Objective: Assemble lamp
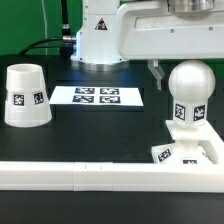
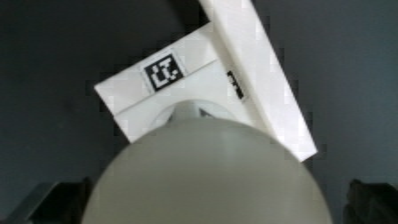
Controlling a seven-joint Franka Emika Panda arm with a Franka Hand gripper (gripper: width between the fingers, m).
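Both tips of the spread tool (image 2: 210, 205) flank the bulb (image 1: 190, 85) standing on its base (image 1: 205, 149).

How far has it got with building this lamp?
Done: the bulb stands upright on the base. In hand: the end effector hovers at the bulb's head, jaws apart; whether the bulb is fully seated is unclear. Left: the shade sits apart on the table, not yet on the bulb.

Marker board (image 1: 97, 96), long white rail (image 1: 90, 176)
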